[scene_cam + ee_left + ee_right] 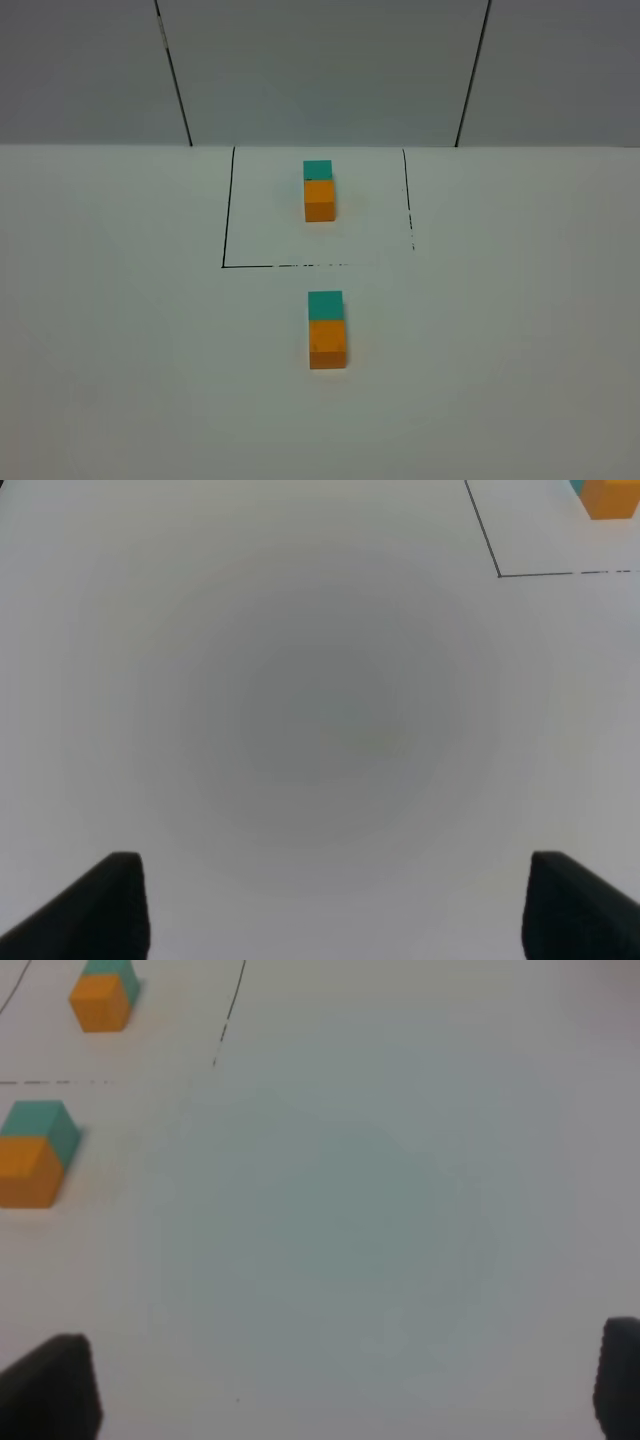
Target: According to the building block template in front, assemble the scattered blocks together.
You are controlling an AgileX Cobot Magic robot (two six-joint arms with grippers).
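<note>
Below the drawn square, the scattered blocks (pixel 327 330) are seen already joined — teal touching orange, matching the building block template (pixel 319 190). Both the left gripper (pixel 330 905) and the right gripper (pixel 345 1385) are spread wide and empty, well apart from the pair; alignment should merely be checked — nothing nudged.
</note>
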